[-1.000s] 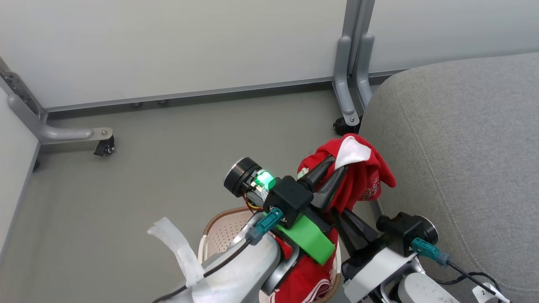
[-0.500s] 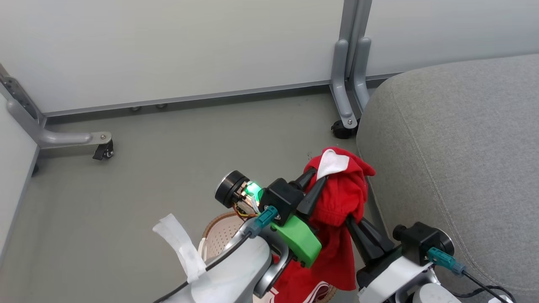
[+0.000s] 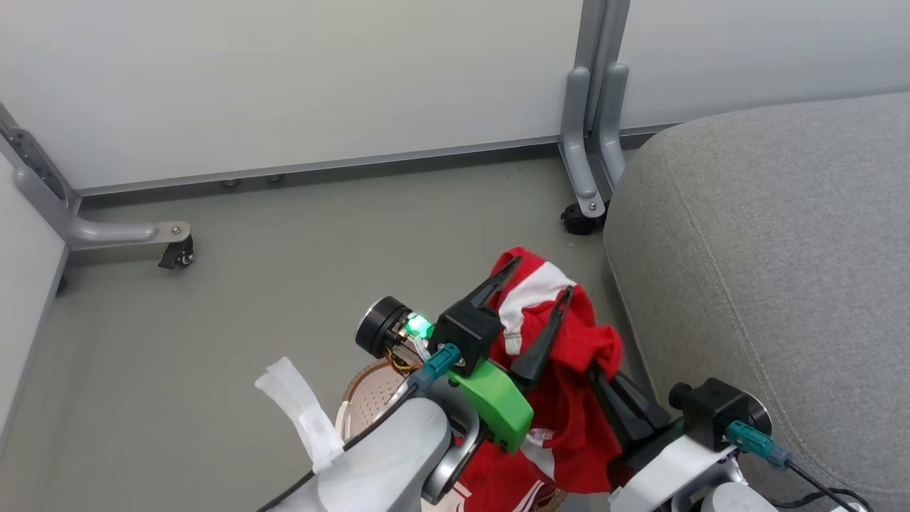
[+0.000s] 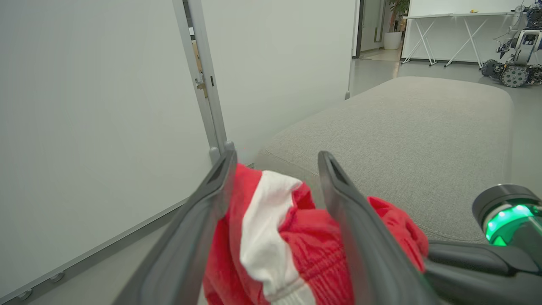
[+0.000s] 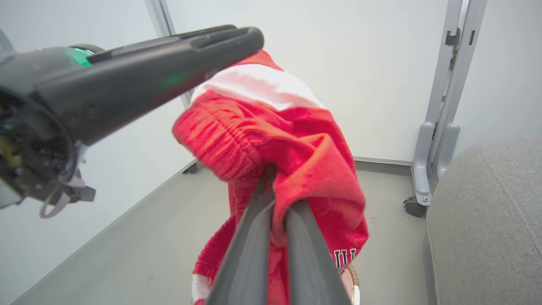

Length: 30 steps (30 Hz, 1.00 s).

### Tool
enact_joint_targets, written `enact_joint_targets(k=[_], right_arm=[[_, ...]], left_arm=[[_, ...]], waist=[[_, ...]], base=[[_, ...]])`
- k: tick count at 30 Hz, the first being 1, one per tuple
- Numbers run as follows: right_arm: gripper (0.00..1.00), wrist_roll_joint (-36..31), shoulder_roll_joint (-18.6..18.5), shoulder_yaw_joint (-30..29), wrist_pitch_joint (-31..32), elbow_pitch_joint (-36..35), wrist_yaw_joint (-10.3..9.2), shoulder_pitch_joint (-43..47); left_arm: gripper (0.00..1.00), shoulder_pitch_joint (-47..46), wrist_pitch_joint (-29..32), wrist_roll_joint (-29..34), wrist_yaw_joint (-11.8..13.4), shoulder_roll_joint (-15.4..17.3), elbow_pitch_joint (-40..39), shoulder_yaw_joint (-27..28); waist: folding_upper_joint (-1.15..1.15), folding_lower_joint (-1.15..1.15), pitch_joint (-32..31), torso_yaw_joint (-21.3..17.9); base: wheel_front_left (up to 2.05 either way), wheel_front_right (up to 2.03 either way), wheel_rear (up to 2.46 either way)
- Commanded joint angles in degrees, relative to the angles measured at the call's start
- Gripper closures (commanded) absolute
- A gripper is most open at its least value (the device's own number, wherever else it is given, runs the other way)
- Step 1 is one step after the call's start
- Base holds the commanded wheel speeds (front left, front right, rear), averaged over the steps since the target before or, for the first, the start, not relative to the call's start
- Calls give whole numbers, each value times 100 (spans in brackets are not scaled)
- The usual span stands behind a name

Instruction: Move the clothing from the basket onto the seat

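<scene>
The red clothing (image 3: 569,348) with a white stripe hangs above the floor, just left of the grey seat (image 3: 768,249). My right gripper (image 3: 596,364) is shut on its bunched fabric, as the right wrist view shows (image 5: 273,178). My left gripper (image 3: 538,281) is open, its fingers spread on either side of the white-striped fold (image 4: 266,228) without pinching it. The cream basket (image 3: 370,391) sits below my left arm, mostly hidden. More red fabric with white stripes (image 3: 498,487) lies at the basket's rim; whether it is a separate garment I cannot tell.
White partition panels on grey legs with castors (image 3: 579,220) stand behind, another castor leg (image 3: 178,252) at the left. Grey floor (image 3: 320,249) stretches between them. The seat's long top (image 4: 415,127) extends away, with a wheeled robot (image 4: 518,63) beyond it.
My left gripper has opened and let go of the clothing. The garment has sagged a little and now hangs from the right gripper alone.
</scene>
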Motion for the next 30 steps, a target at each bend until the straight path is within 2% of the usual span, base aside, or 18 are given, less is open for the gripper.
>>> enact_joint_targets(k=[1, 21, 30], right_arm=[[100, 11, 11, -25, -17, 3, 0, 27], [100, -1, -14, -61, -17, -5, 0, -32], [100, -173, -76, -239, -18, -203, 0, -132]], left_arm=[[0, -46, -4, -59, 19, 56, -9, 37], [0, -9, -27, -105, 125, 150, -21, 37], [0, 153, -62, -6, 257, 338, -26, 134]], waist=[[0, 0, 3, 8], [0, 0, 48, -34], [0, 0, 159, -331]], base=[[0, 0, 0], [0, 0, 0], [0, 0, 0]])
